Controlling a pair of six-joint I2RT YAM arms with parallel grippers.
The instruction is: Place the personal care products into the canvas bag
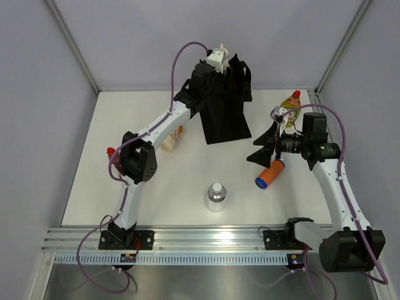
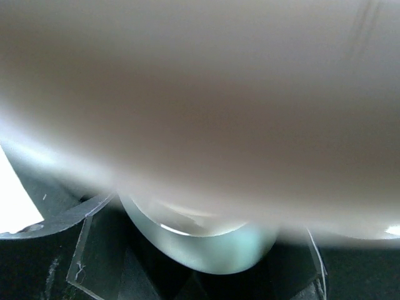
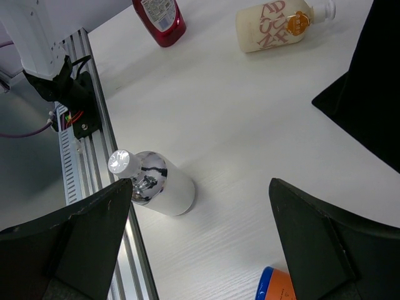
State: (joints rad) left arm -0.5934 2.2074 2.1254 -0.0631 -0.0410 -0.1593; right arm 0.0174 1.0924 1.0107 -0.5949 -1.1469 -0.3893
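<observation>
The black canvas bag stands upright at the back of the table. My left gripper is at its mouth, shut on a grey-green bottle with a beige cap that fills the left wrist view in a blur. My right gripper hangs open and empty over the table, right of the bag. Just below it lies an orange blue-capped bottle. A white-and-silver, white-capped bottle stands near the front. A cream bottle lies left of the bag.
A yellow-green red-capped bottle stands at the back right, behind my right arm. A red bottle sits at the left edge, partly hidden by my left arm. The metal rail runs along the table's front edge.
</observation>
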